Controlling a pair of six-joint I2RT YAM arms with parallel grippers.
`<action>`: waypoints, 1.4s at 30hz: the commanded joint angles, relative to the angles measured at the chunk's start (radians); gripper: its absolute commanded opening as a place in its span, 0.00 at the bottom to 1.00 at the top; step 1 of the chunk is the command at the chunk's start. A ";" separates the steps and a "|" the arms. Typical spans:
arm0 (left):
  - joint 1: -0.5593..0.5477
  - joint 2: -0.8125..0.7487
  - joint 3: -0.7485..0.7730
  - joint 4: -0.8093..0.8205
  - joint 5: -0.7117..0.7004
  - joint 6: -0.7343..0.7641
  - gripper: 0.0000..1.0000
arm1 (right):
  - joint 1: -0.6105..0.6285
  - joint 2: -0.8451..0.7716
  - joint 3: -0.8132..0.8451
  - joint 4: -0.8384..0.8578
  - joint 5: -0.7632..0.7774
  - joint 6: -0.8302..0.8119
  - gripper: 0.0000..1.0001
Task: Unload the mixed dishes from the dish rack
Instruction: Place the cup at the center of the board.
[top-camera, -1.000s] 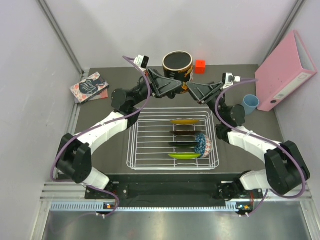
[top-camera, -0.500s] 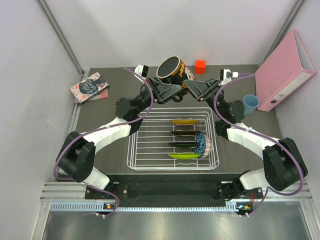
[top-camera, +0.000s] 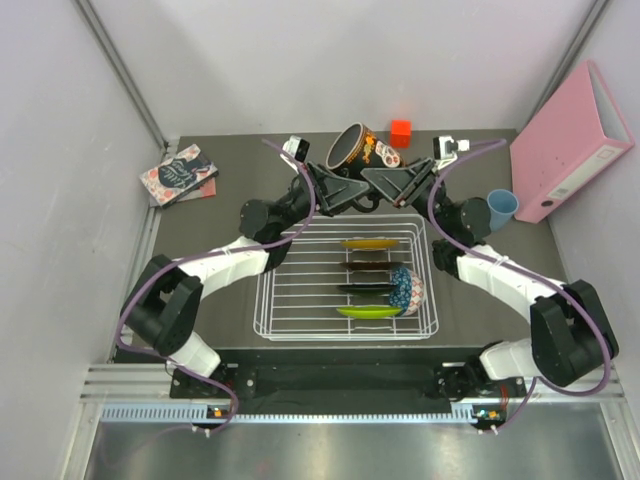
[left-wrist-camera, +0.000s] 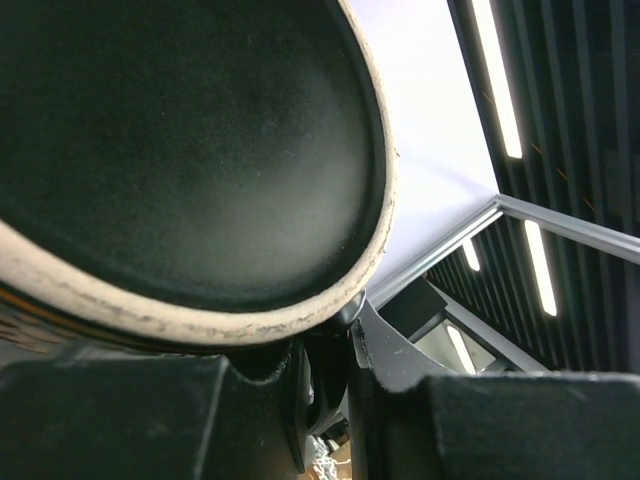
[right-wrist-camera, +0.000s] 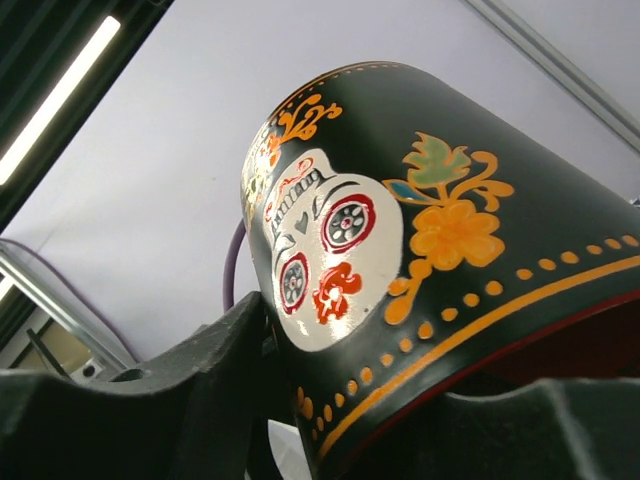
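Observation:
The dark mug with a skull pattern hangs tilted in the air past the far edge of the white wire dish rack. My left gripper is shut on it from the left; the left wrist view shows its base just above the gripper. My right gripper is part open around its rim from the right; the right wrist view shows the wall between the gripper's jaws. In the rack stand yellow, reddish, black and lime green plates and the blue patterned bowl. The light blue cup stands on the table at right.
An orange-red cube sits at the back, just right of the mug. A pink binder leans at the far right. A book lies at the far left. White walls close in both sides.
The mug has tipped from upside down to steeply tilted and sunk a little. The right gripper has closed further under it.

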 joint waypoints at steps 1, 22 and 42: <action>-0.012 0.006 -0.038 0.182 0.105 0.026 0.00 | 0.005 -0.111 0.064 0.487 -0.060 -0.046 0.45; 0.103 -0.114 -0.098 -0.052 0.174 0.121 0.99 | -0.047 -0.327 0.179 -0.174 -0.094 -0.364 0.00; 0.218 -0.519 0.028 -1.435 -0.306 0.691 0.99 | -0.065 -0.226 0.659 -1.809 1.357 -1.077 0.00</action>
